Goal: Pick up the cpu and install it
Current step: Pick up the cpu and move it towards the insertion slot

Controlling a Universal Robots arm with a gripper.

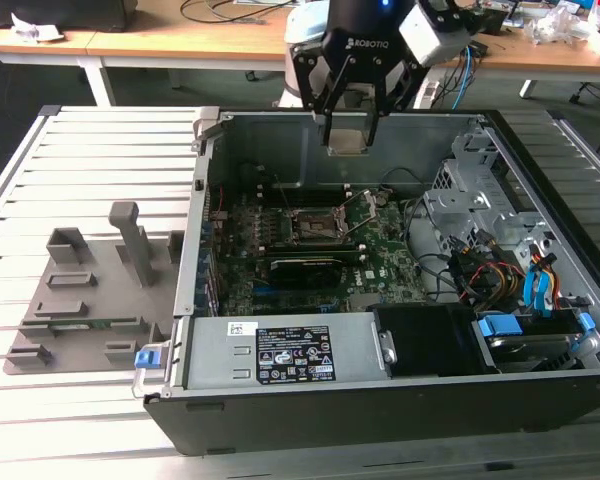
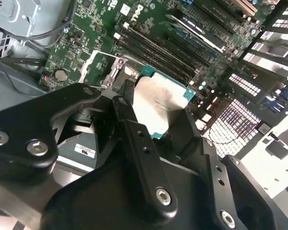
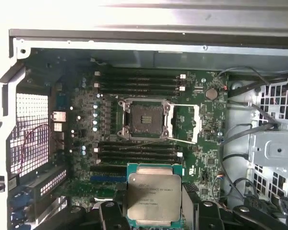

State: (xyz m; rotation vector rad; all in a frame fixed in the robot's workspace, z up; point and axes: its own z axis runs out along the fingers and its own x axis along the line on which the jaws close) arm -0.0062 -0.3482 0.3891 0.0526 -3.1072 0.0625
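My gripper [image 1: 349,138] hangs over the far side of the open computer case [image 1: 400,410], shut on the cpu [image 1: 348,134], a flat square chip with a silvery top plate. In both wrist views the cpu [image 3: 153,197] [image 2: 157,103] sits between the black fingers [image 3: 110,212], held by its edges. The silvery socket frame [image 1: 315,228] [image 3: 145,118] lies on the green motherboard below and ahead of the chip, its cover plate swung open and its thin lever raised. The chip is well above the board, touching nothing but the fingers.
A long dark card [image 1: 310,265] lies just in front of the socket. Memory slots [image 3: 137,84] flank it. A metal drive cage [image 1: 475,195] and cables [image 1: 500,270] fill the exterior view's right. A grey foam tray [image 1: 90,300] sits outside the case on the left.
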